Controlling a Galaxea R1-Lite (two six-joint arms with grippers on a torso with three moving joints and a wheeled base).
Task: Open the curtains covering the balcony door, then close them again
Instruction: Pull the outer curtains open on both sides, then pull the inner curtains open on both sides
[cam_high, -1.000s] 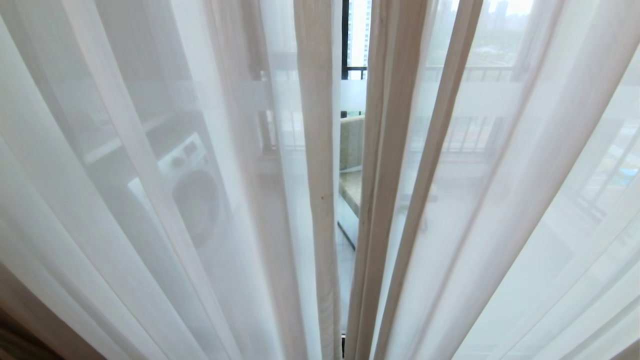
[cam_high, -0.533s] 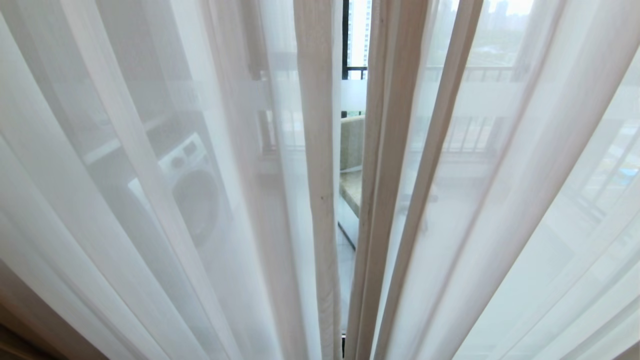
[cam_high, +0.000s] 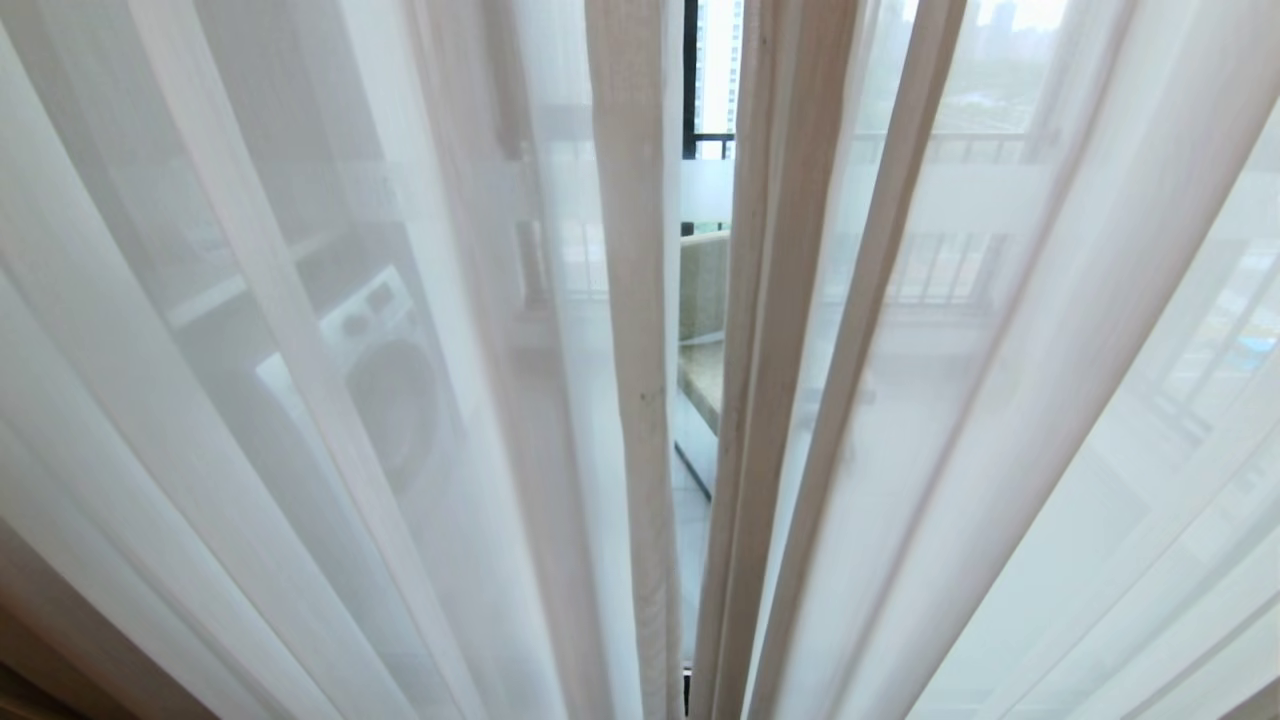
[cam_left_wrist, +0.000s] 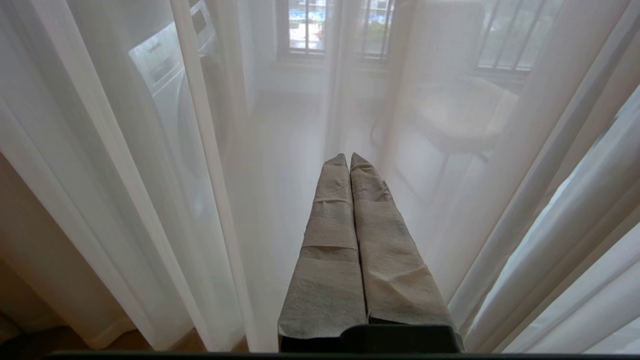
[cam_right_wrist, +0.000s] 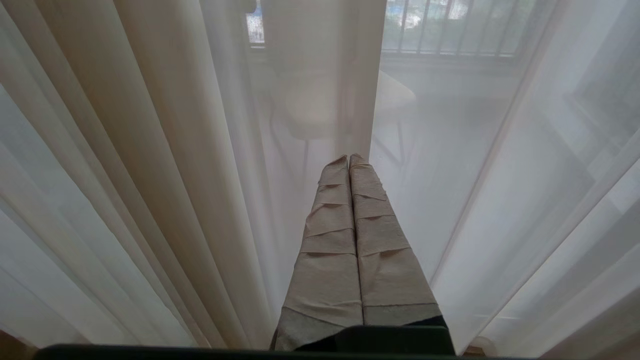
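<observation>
Head view: curtains (cam_high: 300, 400) drawn; left gripper (cam_left_wrist: 348, 160), right gripper (cam_right_wrist: 348, 160) jaws closed, empty.

We see every view flooded with soft daylight coming from behind the sheer curtains (cam_high: 1000, 400), so the fabric glows pale and washes out whatever lies beyond into hazy, low-contrast shapes. Only through the narrow gap (cam_high: 705, 300) in the head view do we get crisp detail. Folds fan outward toward the edges, and the lower left corners fall into dim brown shadow.
</observation>
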